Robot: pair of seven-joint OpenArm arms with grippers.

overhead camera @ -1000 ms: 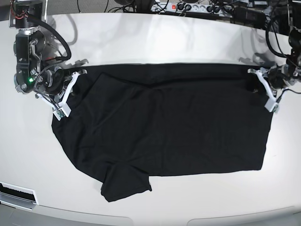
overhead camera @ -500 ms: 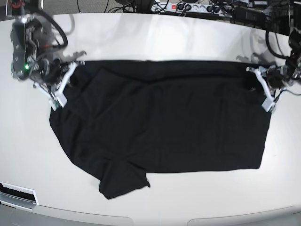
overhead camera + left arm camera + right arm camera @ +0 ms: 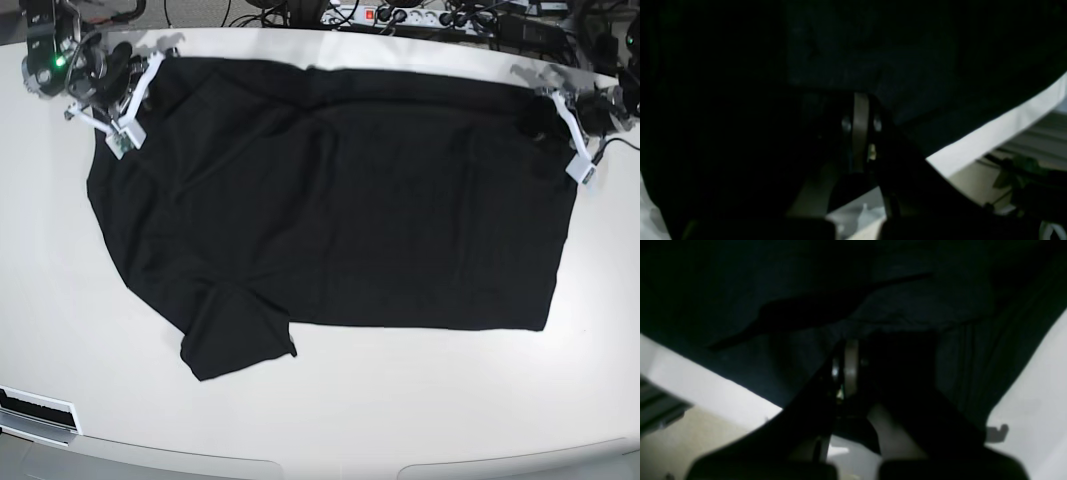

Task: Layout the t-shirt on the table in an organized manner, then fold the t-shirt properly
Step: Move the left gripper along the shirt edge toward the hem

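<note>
White finger frames are seen on the right gripper (image 3: 128, 95) and left gripper (image 3: 570, 125); black housings, green lights and black cables are shown.

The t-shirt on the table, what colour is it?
Plain black all over; the t-shirt shows best in the base view.

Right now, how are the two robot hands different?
The right gripper pinches the t-shirt's far corner beside the rumpled sleeve end; the left gripper pinches the far corner at the straight-edged end. A green light glows beside the right gripper, a small one by the left gripper. Both are white, shut on the shirt, near the table's far edge.
</note>
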